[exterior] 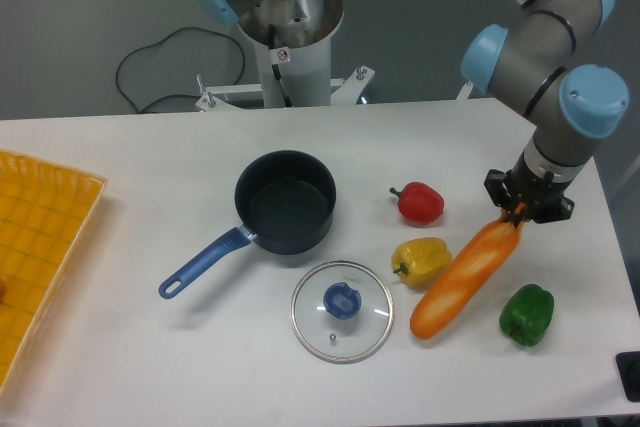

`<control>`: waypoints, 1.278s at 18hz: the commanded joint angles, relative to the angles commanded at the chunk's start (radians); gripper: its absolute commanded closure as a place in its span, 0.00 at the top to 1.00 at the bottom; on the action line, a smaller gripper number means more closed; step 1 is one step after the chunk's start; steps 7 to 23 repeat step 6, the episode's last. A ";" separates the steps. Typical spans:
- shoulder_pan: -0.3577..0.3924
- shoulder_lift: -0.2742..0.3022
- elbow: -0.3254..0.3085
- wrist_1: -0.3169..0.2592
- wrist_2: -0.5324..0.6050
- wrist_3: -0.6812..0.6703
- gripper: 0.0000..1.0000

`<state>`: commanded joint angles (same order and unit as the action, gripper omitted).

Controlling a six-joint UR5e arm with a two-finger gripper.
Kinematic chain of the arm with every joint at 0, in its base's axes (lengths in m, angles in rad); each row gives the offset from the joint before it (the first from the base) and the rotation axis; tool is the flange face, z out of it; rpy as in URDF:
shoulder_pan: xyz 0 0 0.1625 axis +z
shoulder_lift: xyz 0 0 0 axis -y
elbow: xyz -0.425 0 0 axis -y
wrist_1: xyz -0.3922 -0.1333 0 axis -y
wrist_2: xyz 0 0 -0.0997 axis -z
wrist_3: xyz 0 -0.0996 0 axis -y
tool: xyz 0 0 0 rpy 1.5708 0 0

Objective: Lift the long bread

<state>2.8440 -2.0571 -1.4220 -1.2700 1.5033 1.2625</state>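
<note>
Nearest the front edge of the table point(120, 367): a glass lid point(342, 311) with a blue knob, and towards the front right corner a green pepper point(527, 314). Between them, the long bread point(465, 279), slanting from its lower left end beside the lid up to its upper right end, close against the yellow pepper point(421, 260) on its left and apart from the green one. Long axis diagonal, low end probably clear of the table or only just on it; hard to judge from this angle. At the upper right tip, the gripper point(521, 213), reaching straight down and pinching that very end, jaws closed on the loaf. So held at one extreme, not the middle, with nearly all the length hanging away to the left and front of the jaws; likely to swing or slip on a further lift. Farther back, a red pepper point(419, 203) and a dark saucepan point(285, 202) with blue handle. At the left edge, a yellow tray point(40, 237).
</note>
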 joint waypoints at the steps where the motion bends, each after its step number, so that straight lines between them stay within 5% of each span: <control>1: 0.000 0.002 0.002 -0.002 0.008 0.000 0.14; 23: -0.006 0.000 0.017 -0.002 0.020 0.002 0.14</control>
